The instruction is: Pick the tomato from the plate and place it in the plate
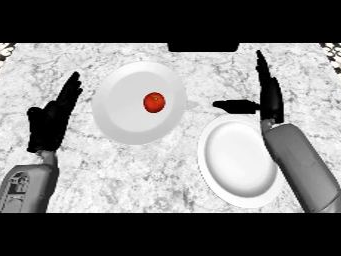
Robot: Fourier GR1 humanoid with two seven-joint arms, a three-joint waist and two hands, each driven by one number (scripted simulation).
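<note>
Our tomato [154,102] sits mid-plate on the far plate [121,125], at ten o'clock from the near plate [236,185]. Our right hand [267,95] is splayed and empty; our left hand [55,117] rests open at nine o'clock. Round fruit could roll off if we nudge it sideways.

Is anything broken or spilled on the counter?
No, nothing stands out. The tomato sits whole on the left plate, the right plate is bare, and both the left hand and right hand are open.
</note>
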